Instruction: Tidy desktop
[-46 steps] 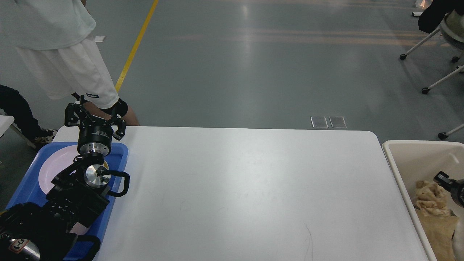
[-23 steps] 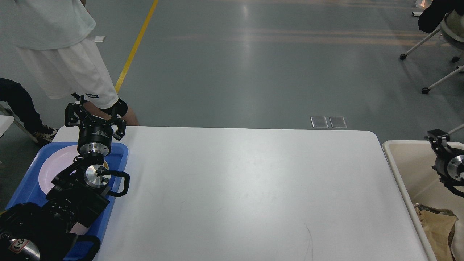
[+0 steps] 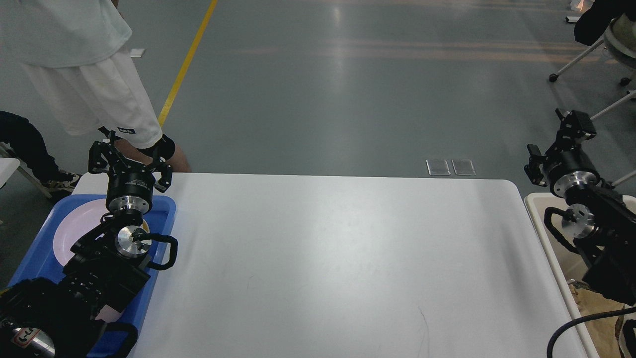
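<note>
My right claw [image 3: 559, 141] hangs at the right edge of the frame, fingers apart and empty, above the far end of the cream bin [image 3: 539, 219]. My left claw [image 3: 130, 156], fingers also spread and empty, sits at the left over the blue tray [image 3: 164, 214] with its pink plate [image 3: 74, 223]. The bench [image 3: 338, 258] fills the middle, bare. I judge the tidying nearly done; best to park both arms clear. A second ago the right claw was low in the bin by the crumpled paper; it has since risen.
</note>
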`<state>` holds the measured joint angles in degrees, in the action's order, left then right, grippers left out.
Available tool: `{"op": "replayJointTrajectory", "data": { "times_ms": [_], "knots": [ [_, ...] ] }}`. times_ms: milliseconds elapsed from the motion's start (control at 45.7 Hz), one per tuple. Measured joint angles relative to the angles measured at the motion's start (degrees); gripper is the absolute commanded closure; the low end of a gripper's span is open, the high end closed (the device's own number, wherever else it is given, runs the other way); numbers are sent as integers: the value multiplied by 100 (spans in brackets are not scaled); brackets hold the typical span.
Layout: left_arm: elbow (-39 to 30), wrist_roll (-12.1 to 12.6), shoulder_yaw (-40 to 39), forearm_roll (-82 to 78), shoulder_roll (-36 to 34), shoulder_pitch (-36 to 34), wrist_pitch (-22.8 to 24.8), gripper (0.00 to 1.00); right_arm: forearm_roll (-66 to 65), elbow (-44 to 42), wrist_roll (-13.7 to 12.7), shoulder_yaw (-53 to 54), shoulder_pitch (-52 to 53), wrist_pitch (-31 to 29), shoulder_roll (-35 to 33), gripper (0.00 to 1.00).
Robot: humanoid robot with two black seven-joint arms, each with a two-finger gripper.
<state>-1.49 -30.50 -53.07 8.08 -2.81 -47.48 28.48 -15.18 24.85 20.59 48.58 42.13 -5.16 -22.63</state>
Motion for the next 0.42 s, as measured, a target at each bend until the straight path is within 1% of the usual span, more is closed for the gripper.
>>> {"op": "replayJointTrajectory", "data": {
  "times_ms": [66,131,306,416],
  "knots": [
    [0,0,0,0,0,0,0,4,4,61,176,136,0,-7,108,0],
    [0,0,-1,1,0,0,0,4,4,147,254,361,-34,-10,237,0],
    [0,0,1,1,0,0,0,4,-26,230,335,634,-106,-13,760,0],
    [0,0,3,1,0,0,0,4,-57,231,357,645,-96,-13,805,0]
  ]
}}
